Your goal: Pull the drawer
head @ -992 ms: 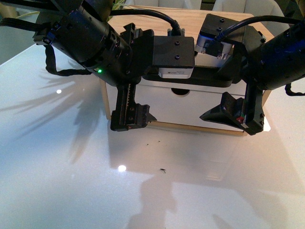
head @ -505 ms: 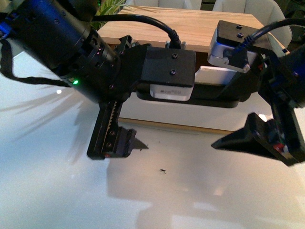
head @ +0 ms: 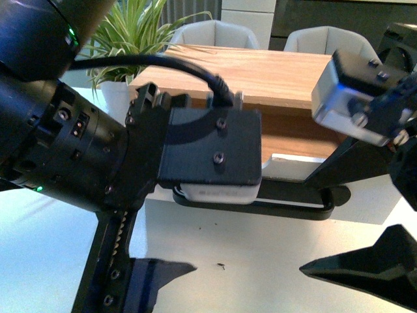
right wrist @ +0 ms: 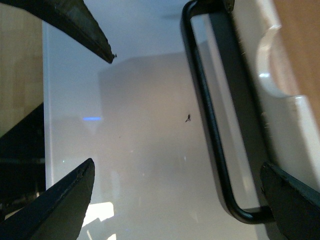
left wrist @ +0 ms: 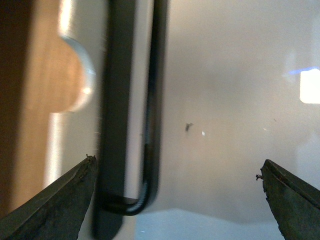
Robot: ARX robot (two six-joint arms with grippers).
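The drawer's white front sits under the wooden cabinet top, and its long black bar handle runs across the front view. My left gripper is open, with one end of the handle between its fingers, close to one fingertip. The half-round notch shows beside it. My right gripper is also open. The handle's other end lies between its fingers, near one finger. The white front and light wood inside show there too. Neither gripper touches the handle.
The cabinet stands on a glossy white table with a small dark speck. Behind it are a green plant and two pale chairs. Both arm bodies fill the sides of the front view.
Both arms have come much nearer the camera and loom larger. The front view now shows more of the room behind. The handle now shows clear below the left wrist block.
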